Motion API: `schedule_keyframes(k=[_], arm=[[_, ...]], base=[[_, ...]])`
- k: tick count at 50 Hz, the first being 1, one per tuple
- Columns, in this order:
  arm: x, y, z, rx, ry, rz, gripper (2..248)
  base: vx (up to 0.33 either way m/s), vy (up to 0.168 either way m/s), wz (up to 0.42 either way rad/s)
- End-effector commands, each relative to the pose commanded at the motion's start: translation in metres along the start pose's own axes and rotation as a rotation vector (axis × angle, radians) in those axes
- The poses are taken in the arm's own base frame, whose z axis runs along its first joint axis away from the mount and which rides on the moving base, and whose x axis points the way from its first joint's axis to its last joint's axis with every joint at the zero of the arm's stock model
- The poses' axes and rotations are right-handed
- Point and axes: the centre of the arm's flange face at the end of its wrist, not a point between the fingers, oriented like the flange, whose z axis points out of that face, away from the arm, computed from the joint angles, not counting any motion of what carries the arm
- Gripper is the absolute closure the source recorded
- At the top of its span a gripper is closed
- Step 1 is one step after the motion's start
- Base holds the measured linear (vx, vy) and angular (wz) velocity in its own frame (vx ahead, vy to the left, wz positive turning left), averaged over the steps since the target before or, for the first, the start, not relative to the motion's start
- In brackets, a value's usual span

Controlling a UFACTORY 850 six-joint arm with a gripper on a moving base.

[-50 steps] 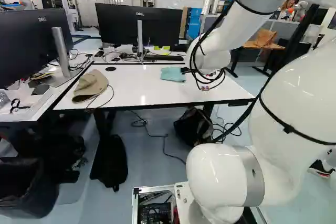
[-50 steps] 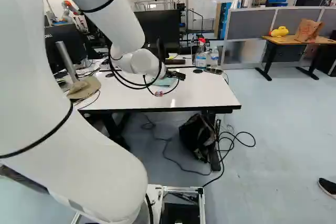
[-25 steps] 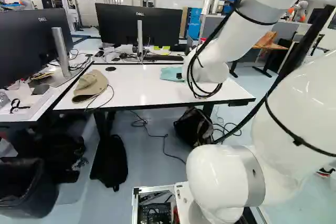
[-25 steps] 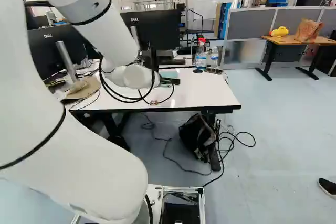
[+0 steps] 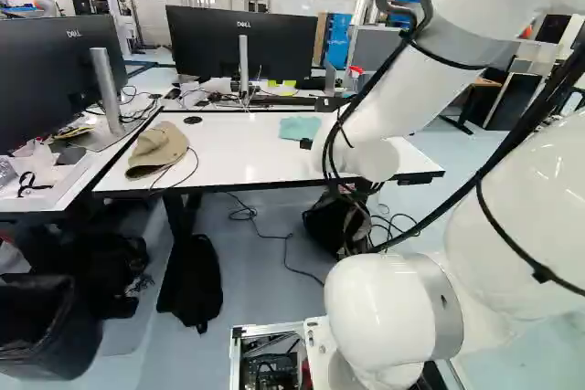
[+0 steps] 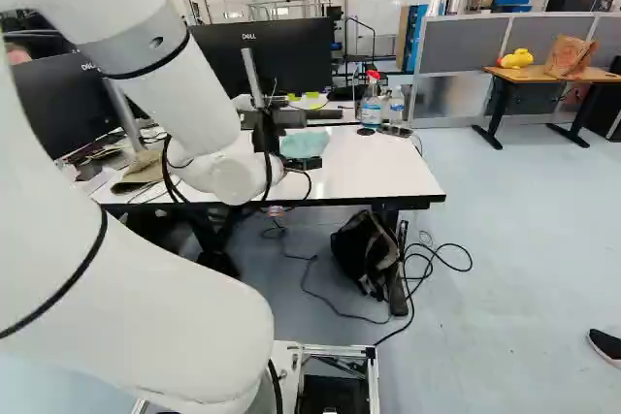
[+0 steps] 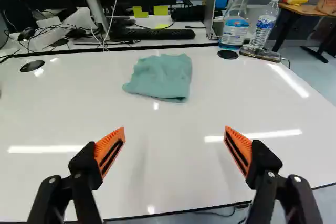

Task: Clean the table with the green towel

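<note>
The gripper [image 6: 297,164] is spread wide, its two orange-padded fingers [image 7: 110,150] well apart with nothing pinched between them. The green towel [image 7: 161,77] lies crumpled on the white table [image 7: 173,182], ahead of the gripper and roughly centred between the finger lines, touching neither finger. The arm hides much of the gripper in the base views, so its height above the table is hard to judge.

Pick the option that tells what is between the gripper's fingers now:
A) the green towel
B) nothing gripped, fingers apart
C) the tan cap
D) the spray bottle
B: the orange-padded fingers stand wide apart, and the green towel lies on the white table ahead of them.
</note>
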Motion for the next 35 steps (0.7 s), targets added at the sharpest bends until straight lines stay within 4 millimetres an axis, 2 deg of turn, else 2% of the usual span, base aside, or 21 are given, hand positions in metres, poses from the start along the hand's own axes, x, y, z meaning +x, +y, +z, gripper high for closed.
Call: schedule_keyframes(k=[21, 35], arm=[[-0.027, -0.009, -0.021, 0.028, 0.054, -0.011, 3], [-0.037, -0.012, -0.029, 0.039, 0.076, -0.016, 3]], base=[[0.000, 0.000, 0.000], [0.000, 0.000, 0.000]])
